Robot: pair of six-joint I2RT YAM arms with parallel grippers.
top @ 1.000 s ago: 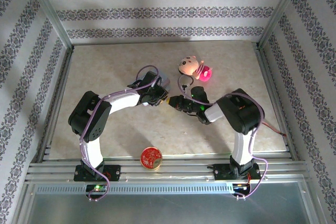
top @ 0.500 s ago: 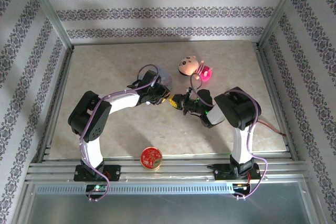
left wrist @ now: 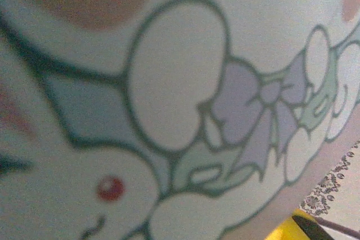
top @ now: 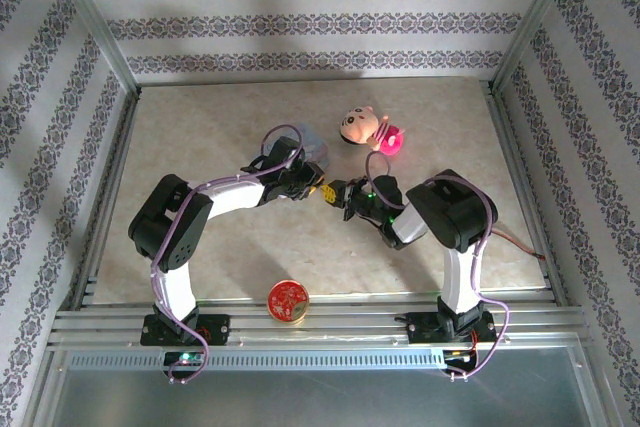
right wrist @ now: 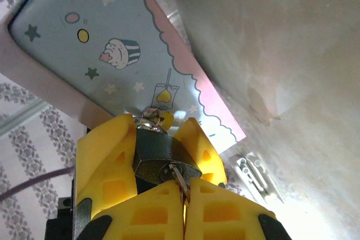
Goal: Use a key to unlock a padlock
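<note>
I see a round red tin (top: 287,301) near the front edge of the beige marbled desk (top: 200,137). Farther back, a peach-faced cartoon figure (top: 355,125) lies in bright pink clothes (top: 391,142). A pale blue tin (right wrist: 95,43) printed with a cupcake and stars sits mid-desk.

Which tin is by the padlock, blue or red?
The pale blue tin, just beyond the padlock; the round red tin sits apart at the near edge.
</note>
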